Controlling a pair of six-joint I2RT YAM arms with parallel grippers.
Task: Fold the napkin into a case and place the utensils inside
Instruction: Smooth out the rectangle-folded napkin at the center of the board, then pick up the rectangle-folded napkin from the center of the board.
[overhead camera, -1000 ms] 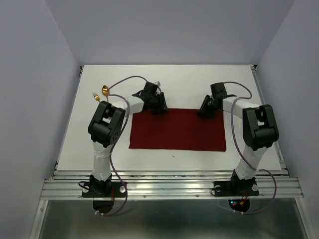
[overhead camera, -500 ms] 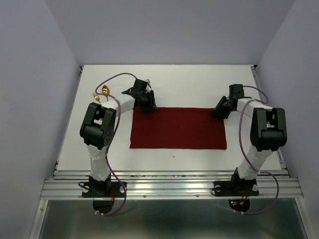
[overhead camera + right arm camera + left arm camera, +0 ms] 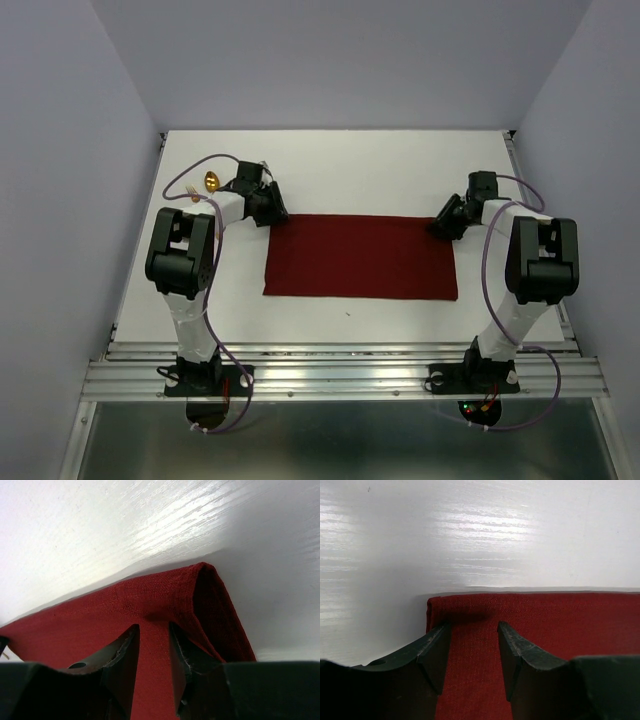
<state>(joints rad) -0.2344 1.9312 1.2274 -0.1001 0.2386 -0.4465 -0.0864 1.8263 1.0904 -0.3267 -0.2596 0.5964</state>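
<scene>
The napkin [image 3: 560,615] is matt woven cloth; the table [image 3: 470,530] looks like glossy white-painted wood, faintly grained.

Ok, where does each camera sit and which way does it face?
Top: above, behind the bases, looking down at the table; left arm, right arm show.
Left wrist: on that arm, facing the napkin's far left corner past the left pincer.
Right wrist: likewise, right pincer at the far right corner.
Shared: the napkin.

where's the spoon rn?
Top view: the spoon lies on the far left of the table, just left of the left gripper, off the far-left corner of the napkin.
</scene>
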